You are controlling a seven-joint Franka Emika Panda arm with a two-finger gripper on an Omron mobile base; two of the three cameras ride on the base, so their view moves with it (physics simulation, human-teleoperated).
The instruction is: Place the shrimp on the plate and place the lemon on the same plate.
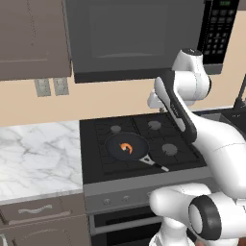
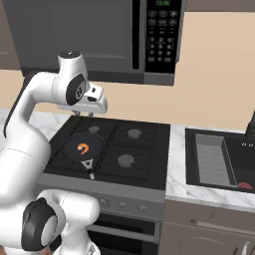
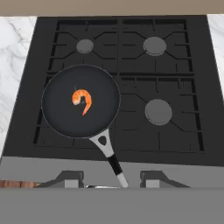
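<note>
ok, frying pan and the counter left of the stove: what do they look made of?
Frying pan: dark matte body, probably nonstick-coated metal; its handle looks like bare silvery steel with a black grip section partway along. The shrimp lies in it. Counter: white with grey veining, smooth, so marble or marble-look stone; being rendered, it could equally be laminate.
</note>
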